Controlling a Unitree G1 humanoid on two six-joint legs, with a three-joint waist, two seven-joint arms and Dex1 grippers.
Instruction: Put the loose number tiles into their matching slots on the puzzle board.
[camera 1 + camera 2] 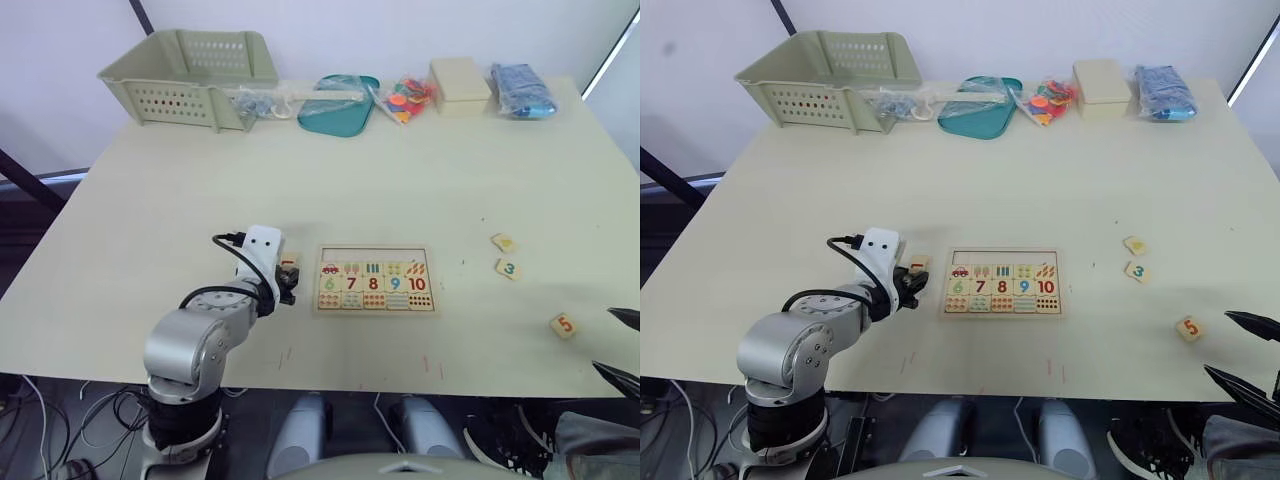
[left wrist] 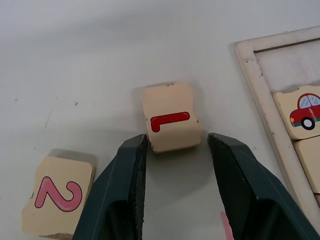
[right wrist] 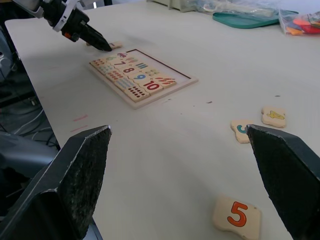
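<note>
The surface (image 1: 300, 170) is a smooth, matt cream sheet marked with a few faint red scuffs near its front edge, and the puzzle board (image 1: 374, 281) on it is pale, unvarnished-looking wood with a raised rim, as are the loose number tiles (image 2: 171, 117), whose printed digits look flat and slightly glossy. The left gripper (image 2: 175, 165) has dark jaws with a finely textured, rubbery-looking inner face, and the right gripper (image 3: 190, 170) has rough, grainy black ones. At the far edge stand a matt pale-green plastic basket (image 1: 195, 75) with perforated walls, a teal plastic tray (image 1: 338, 105) and crinkled clear plastic bags (image 1: 405, 98).
</note>
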